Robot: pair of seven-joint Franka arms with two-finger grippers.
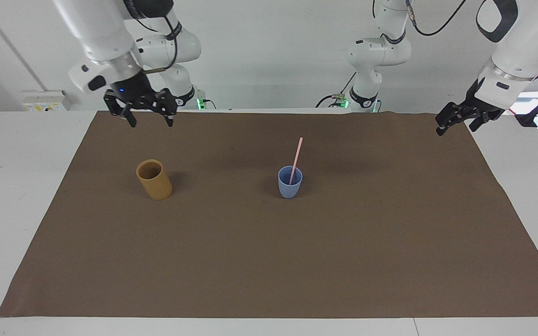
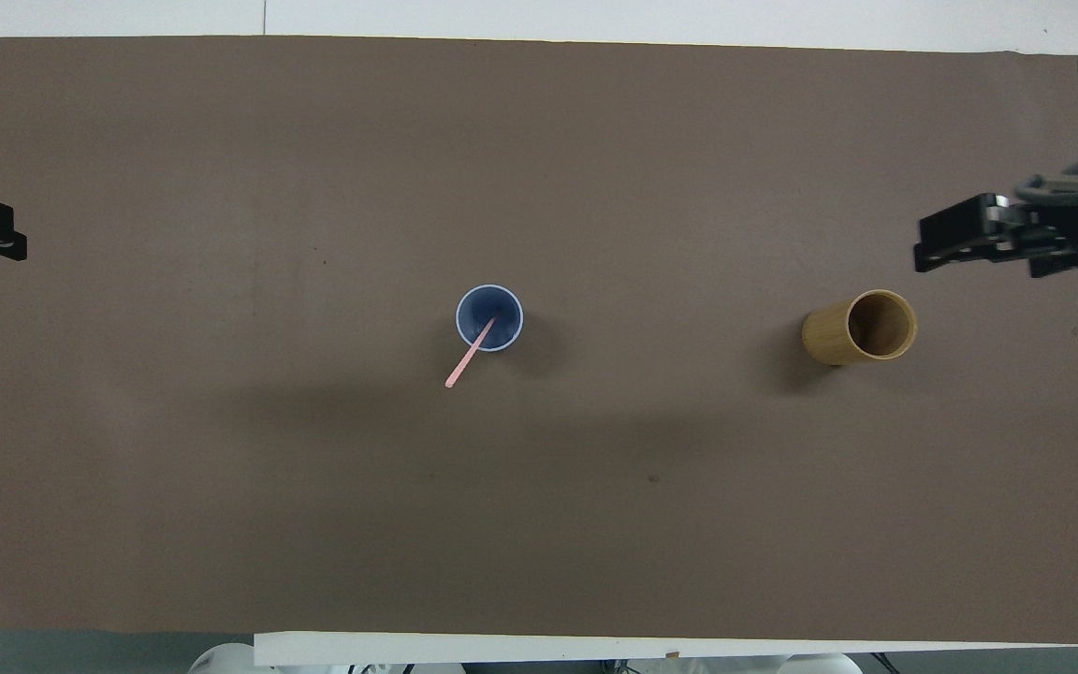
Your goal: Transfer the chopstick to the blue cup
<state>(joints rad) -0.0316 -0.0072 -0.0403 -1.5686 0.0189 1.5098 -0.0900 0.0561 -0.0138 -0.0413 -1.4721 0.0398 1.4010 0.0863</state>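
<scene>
Chopstick (image 1: pixel 295 160) standing tilted in the blue cup (image 1: pixel 290 182), light, stiff, slender, likely slippery, best pinched near its upper end; right hand (image 1: pixel 147 115) released, high toward the tan cup (image 1: pixel 154 179); left hand (image 1: pixel 457 122) released, waiting well apart from the blue cup.

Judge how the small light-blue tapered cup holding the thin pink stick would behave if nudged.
The light-blue tapered cup probably tips easily: its base looks narrower than its rim. The thin pink chopstick leans well above the rim, likely adding leverage. It looks light, so it may slide on the brown mat.
</scene>
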